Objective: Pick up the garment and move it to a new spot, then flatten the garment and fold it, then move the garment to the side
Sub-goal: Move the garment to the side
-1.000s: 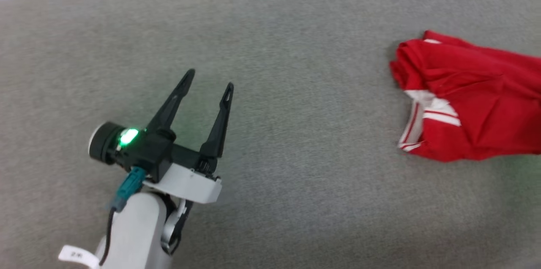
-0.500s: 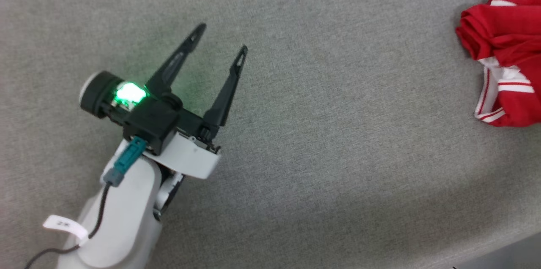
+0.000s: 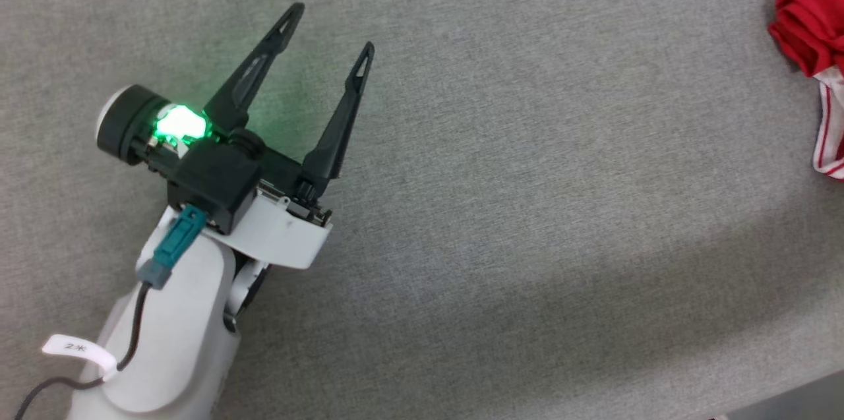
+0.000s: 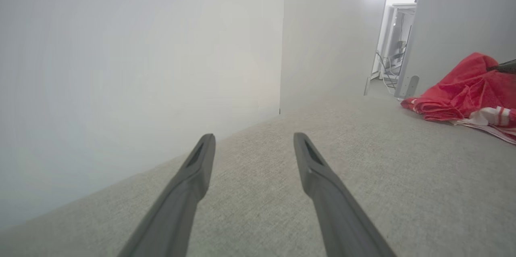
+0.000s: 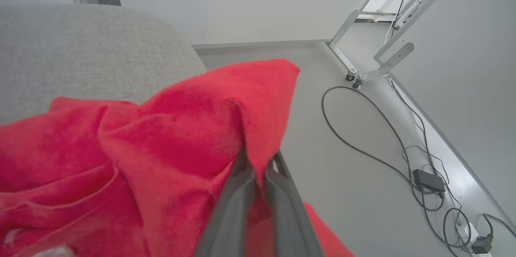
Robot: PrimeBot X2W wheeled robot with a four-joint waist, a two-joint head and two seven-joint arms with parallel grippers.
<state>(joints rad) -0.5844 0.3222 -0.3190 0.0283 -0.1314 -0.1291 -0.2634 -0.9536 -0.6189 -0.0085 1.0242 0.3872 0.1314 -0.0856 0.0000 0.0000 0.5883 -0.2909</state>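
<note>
Left gripper [image 3: 332, 28]: jaws spread wide, nothing between them. It hangs over the bare grey fabric surface [image 3: 527, 176], fingers pointing up and slightly right in the head view. A green light [image 3: 178, 124] is lit on the wrist housing, and a white tag [image 3: 72, 349] sits on the forearm cable. Left wrist view: both fingers apart, grey surface under them, pale wall [image 4: 121, 67] behind.

Right gripper [image 5: 260, 168]: jaws pinched together on a fold of the garment [image 5: 161, 140]. Red cloth bunches around the fingertips and hides them. The pinched part stands up in a peak; the rest drapes down to the left in that view.

Garment position: far right edge of the head view, cut off by the frame, well apart from the left gripper. It is crumpled, not flat. Its white trim [image 3: 827, 136] with red stripes shows on the lower side. In the left wrist view it is a red heap at the right, its lower part resting on the grey surface.

Right wrist view, past the surface's rounded edge: grey floor [image 5: 342, 188], loose black cables [image 5: 363, 136], a black power adapter [image 5: 429, 180]
</note>
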